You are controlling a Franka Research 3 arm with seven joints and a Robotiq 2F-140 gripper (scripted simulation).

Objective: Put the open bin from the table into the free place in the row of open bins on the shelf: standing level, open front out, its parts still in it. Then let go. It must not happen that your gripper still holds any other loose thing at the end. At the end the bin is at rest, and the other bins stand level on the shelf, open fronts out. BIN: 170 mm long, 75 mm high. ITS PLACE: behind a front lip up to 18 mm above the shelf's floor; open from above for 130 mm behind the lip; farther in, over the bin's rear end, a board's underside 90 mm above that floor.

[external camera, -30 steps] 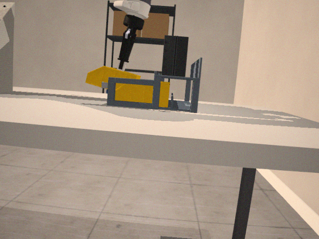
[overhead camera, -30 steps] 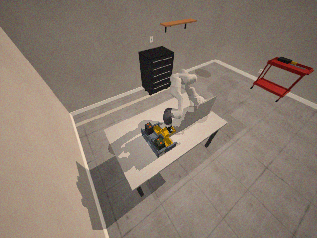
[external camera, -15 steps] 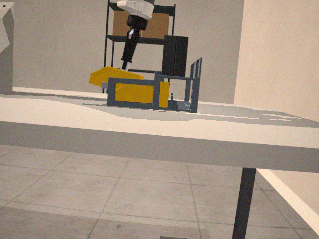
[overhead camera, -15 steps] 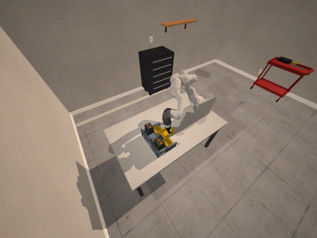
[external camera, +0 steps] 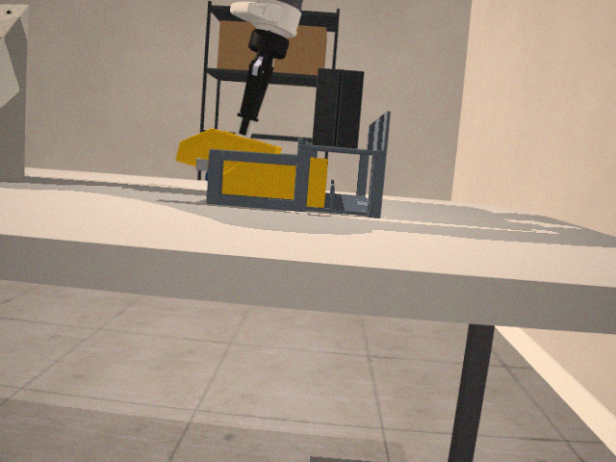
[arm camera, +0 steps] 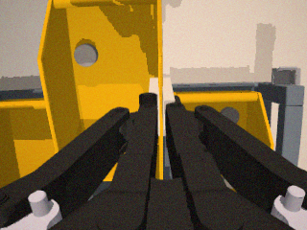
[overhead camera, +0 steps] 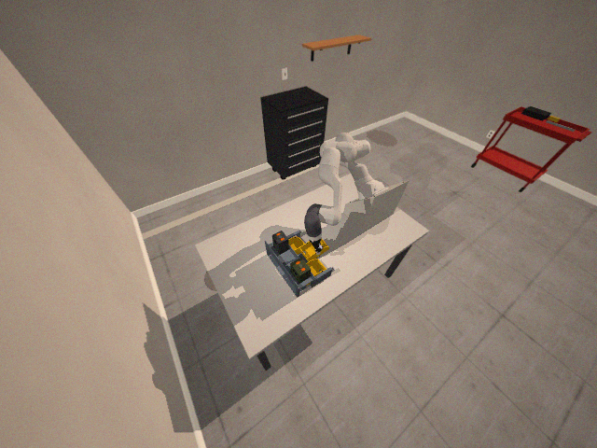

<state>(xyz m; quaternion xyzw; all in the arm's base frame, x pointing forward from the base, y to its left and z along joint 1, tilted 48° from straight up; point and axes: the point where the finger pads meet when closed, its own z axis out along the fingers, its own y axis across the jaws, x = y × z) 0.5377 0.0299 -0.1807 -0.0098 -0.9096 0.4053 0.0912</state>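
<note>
The yellow open bin (external camera: 226,143) hangs tilted at the front of the grey shelf (external camera: 298,176). Its outer end stands higher and farther out than the row, and its inner end is over the shelf's front edge. My gripper (external camera: 244,130) comes down from above and is shut on the bin's thin side wall (arm camera: 160,105). In the wrist view the bin (arm camera: 103,77) shows a grey round spot on its inner face. A second yellow bin (arm camera: 224,115) sits in the shelf to the right. In the overhead view the gripper (overhead camera: 315,245) is at the shelf's (overhead camera: 296,262) far side.
Dark blocks (overhead camera: 281,238) (overhead camera: 301,270) sit on the shelf's upper board above the yellow bins. A grey upright panel (overhead camera: 376,207) stands on the table beside the arm. A black rack with a brown box (external camera: 270,47) stands beyond the table.
</note>
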